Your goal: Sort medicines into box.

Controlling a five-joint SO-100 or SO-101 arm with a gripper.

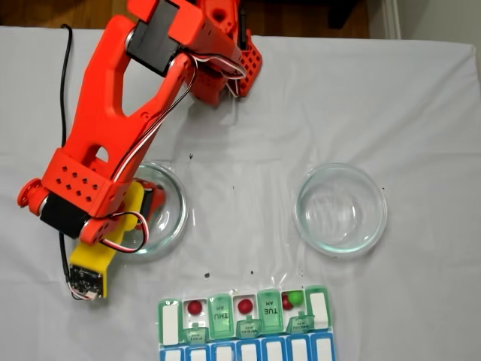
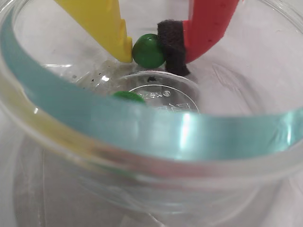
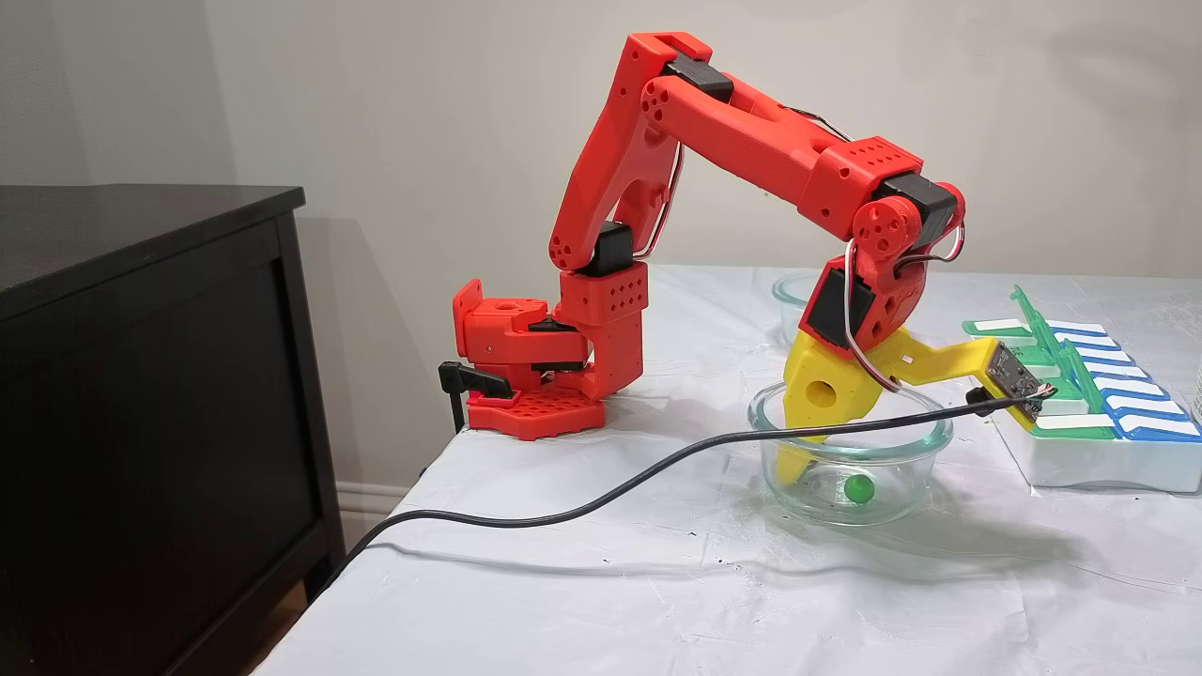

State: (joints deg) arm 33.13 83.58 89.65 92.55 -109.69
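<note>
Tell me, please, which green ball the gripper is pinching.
The green ball held between the gripper's yellow and red fingertips inside the glass dish; another green one lies below it.

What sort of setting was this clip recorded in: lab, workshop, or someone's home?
Most likely a room in a home: a table under a white cloth, a dark wooden cabinet against a plain painted wall with a baseboard, and wood flooring past the table's edge.
</note>
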